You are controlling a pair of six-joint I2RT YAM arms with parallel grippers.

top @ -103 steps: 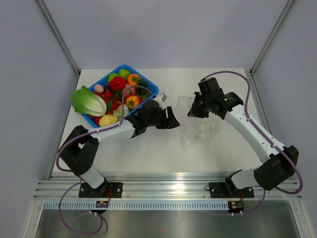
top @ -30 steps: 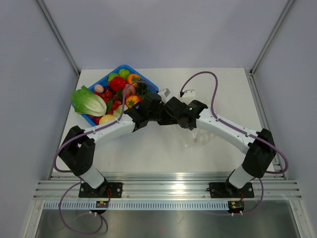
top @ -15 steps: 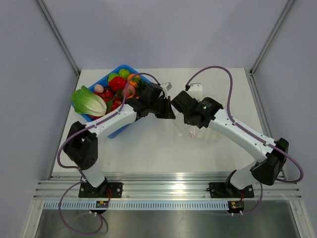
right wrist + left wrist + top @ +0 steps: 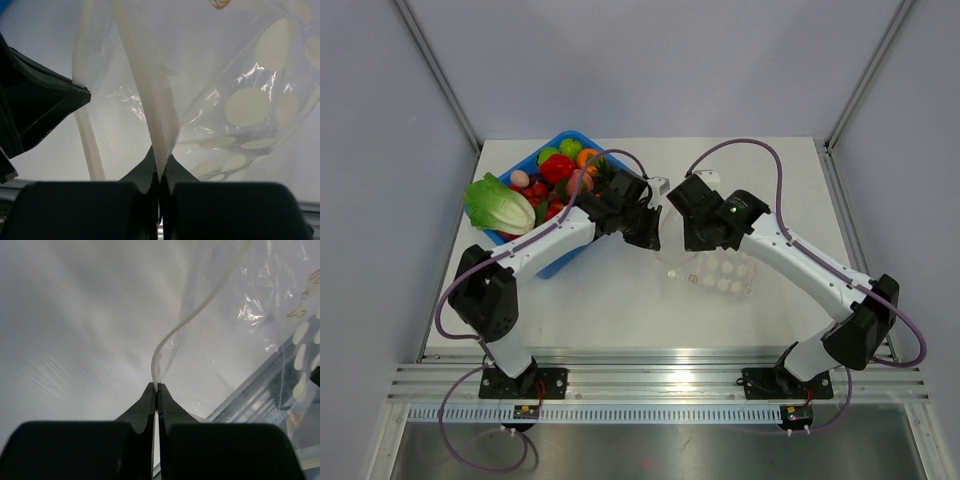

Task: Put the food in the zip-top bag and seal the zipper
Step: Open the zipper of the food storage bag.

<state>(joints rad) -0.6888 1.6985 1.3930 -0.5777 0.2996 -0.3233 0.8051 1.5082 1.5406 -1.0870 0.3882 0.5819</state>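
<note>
Both sets of jaws are clamped on the zipper [image 4: 145, 90]. The left gripper [image 4: 157, 387] has one lip, and the right gripper [image 4: 160, 160] looks to have the other. They sit nose to nose, and the bag [image 4: 715, 272] trails toward the right arm. The food [image 4: 558, 168] is in the blue bin [image 4: 563, 135], nearer my left arm.

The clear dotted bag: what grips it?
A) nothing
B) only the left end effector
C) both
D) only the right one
C: the wrist views show the left end effector and the right end effector each shut on the zipper of the zip-top bag.
</note>
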